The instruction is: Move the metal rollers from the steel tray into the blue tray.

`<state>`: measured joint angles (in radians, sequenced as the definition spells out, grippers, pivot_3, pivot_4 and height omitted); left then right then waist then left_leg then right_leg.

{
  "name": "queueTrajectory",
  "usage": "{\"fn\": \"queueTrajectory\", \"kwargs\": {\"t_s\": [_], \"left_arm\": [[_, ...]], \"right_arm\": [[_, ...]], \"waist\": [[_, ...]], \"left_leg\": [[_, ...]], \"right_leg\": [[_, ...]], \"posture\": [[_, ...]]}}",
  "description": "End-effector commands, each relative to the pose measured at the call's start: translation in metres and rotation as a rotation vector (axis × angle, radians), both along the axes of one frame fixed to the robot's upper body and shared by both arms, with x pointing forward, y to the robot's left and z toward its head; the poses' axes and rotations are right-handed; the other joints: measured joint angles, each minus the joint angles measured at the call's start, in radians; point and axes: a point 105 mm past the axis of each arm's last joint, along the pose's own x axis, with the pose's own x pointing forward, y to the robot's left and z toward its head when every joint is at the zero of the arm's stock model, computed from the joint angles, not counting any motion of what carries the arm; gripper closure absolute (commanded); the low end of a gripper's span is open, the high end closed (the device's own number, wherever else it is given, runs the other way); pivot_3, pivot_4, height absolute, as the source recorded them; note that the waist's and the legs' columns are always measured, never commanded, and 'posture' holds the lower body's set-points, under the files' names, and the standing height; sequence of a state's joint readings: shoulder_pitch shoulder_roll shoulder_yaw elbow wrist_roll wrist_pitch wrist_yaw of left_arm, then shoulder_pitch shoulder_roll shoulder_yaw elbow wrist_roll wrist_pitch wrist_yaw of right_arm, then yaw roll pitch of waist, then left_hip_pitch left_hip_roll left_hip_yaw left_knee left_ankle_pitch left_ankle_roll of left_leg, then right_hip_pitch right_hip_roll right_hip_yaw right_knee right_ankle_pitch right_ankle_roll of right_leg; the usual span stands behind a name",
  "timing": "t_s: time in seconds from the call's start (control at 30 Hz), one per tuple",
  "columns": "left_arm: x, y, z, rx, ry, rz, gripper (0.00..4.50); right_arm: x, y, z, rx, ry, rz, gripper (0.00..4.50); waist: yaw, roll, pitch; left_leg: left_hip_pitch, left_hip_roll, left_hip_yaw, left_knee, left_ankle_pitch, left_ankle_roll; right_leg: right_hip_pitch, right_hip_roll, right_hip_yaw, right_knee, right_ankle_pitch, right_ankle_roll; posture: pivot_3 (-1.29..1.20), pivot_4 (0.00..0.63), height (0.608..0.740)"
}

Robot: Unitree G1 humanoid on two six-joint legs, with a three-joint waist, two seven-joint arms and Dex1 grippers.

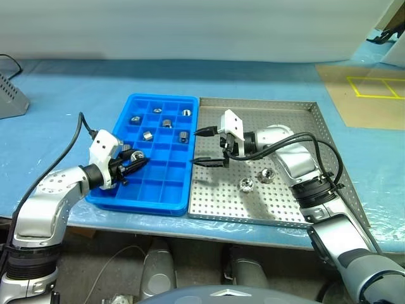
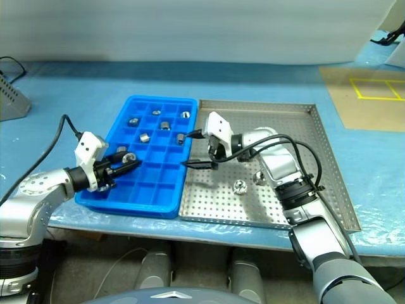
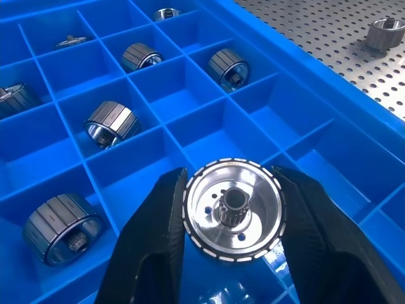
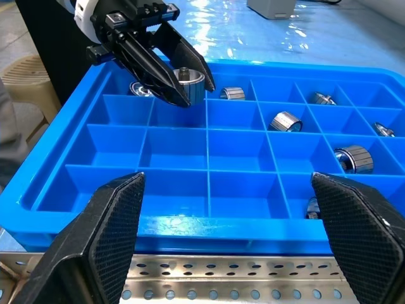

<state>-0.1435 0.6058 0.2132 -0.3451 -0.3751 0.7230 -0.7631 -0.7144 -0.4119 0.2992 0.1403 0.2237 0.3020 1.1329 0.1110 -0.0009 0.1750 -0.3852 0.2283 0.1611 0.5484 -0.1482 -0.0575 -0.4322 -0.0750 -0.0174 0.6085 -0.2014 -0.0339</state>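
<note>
Head views: the blue tray sat on the blue-covered table, its long side touching the left rim of the steel tray. The left gripper hung over the blue tray's near-left compartments, fingers clamped on one metal roller. Several more rollers lay in the far compartments, one to a cell. Two loose rollers rested on the steel tray's perforated floor, near each other toward its middle. The right gripper reached across the steel tray toward the seam between the trays, fingers spread wide, nothing between them.

Left wrist view: both black fingers pressed the sides of the held roller, its open face with a splined hub turned to the camera. It was held above the compartments, not resting in one. Rollers lay in neighbouring cells, some on their sides. One roller stood on the steel tray beyond the blue wall.

Right wrist view: the right fingers stood far apart over the steel tray's edge, facing the blue tray. Across it, the left gripper held its roller above the far rows.
</note>
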Motion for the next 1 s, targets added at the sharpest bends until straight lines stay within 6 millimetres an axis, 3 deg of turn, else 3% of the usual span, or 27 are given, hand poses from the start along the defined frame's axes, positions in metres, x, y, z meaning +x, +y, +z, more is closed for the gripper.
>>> {"fn": "queueTrajectory", "kwargs": {"t_s": [0.03,0.33,0.97,1.0], "left_arm": [[-0.002,-0.009,0.007,-0.004,-0.022,-0.029,2.79],[-0.001,0.015,0.009,-0.014,-0.032,0.073,2.79],[-0.001,0.018,-0.014,0.011,0.032,0.103,2.79],[0.0,0.018,-0.013,0.008,0.028,0.105,2.44]], "right_arm": [[-0.001,0.0,0.009,0.002,-0.037,0.007,0.13],[-0.002,-0.007,0.003,-0.007,-0.027,-0.028,0.13],[-0.002,-0.01,-0.001,-0.013,-0.033,-0.049,0.13],[-0.001,-0.01,-0.001,-0.013,-0.032,-0.051,0.13]], "waist": [[0.0,0.0,0.0],[-0.008,0.0,0.0],[-0.009,0.0,0.0],[-0.009,0.0,0.0]], "left_leg": [[0.0,0.0,0.0,0.0,0.0,0.0],[0.0,0.0,0.0,0.0,0.0,0.0],[0.0,0.0,0.0,0.0,0.0,0.0],[0.0,0.0,0.0,0.0,0.0,0.0]], "right_leg": [[0.0,0.0,0.0,0.0,0.0,0.0],[0.0,0.001,0.0,-0.001,0.0,0.0],[0.0,0.001,0.0,0.0,0.0,0.0],[0.0,0.001,0.0,0.0,0.0,0.0]], "posture": [[0.18,0.15,0.74],[0.15,0.15,0.74],[0.14,0.15,0.74],[0.14,0.15,0.74]]}}
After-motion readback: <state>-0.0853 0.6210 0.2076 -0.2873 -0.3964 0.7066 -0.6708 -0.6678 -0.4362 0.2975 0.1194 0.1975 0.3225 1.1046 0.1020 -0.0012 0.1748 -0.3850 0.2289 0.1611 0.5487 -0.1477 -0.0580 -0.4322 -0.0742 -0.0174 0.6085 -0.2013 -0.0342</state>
